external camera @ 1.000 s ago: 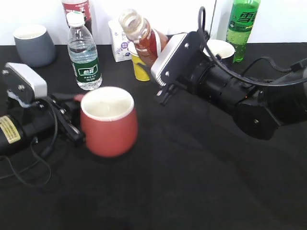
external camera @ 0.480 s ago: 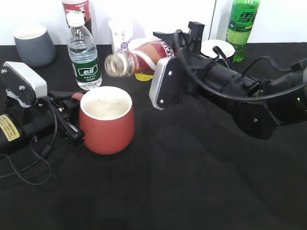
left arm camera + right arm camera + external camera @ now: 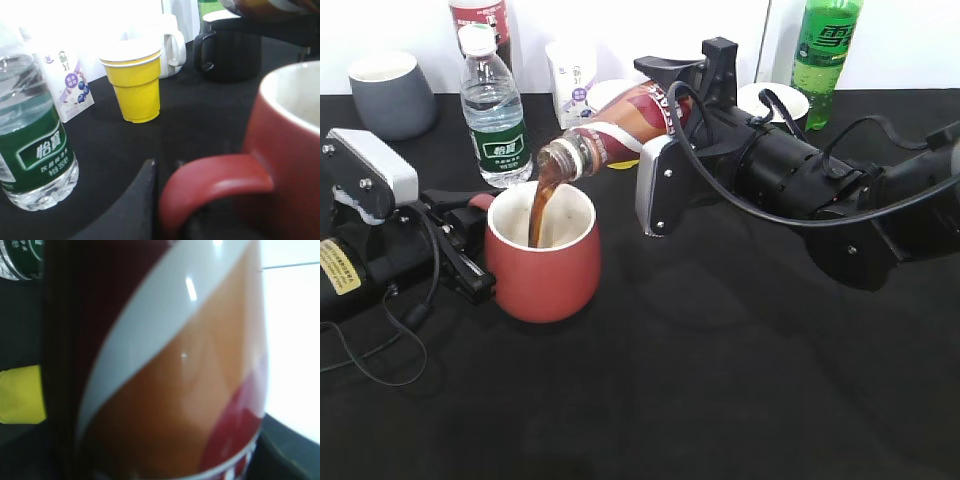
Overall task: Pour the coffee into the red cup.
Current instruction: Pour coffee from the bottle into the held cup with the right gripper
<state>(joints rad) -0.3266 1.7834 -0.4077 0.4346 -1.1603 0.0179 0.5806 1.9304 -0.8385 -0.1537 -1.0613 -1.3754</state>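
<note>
The red cup (image 3: 542,262) is held above the black table at the left. My left gripper (image 3: 470,242) is shut on its loop handle (image 3: 215,175), with one black finger (image 3: 137,200) against the handle's left side. My right gripper (image 3: 692,92) is shut on the coffee bottle (image 3: 620,130) and holds it tipped, mouth down and left over the cup. A dark brown stream of coffee (image 3: 538,210) runs from the mouth into the cup. The bottle's brown-orange label (image 3: 165,370) fills the right wrist view and hides that gripper's fingers.
A water bottle (image 3: 495,110) with a green label stands just behind the cup. A grey-blue cup (image 3: 390,95) is at the back left. A milk carton (image 3: 570,75), yellow cup (image 3: 134,82), white mug (image 3: 167,42), black mug (image 3: 230,47) and green soda bottle (image 3: 825,55) line the back.
My right gripper has turned the coffee bottle from neck-up to mouth-down over the red cup, and coffee now flows. The left gripper and cup shifted slightly, then held still.
</note>
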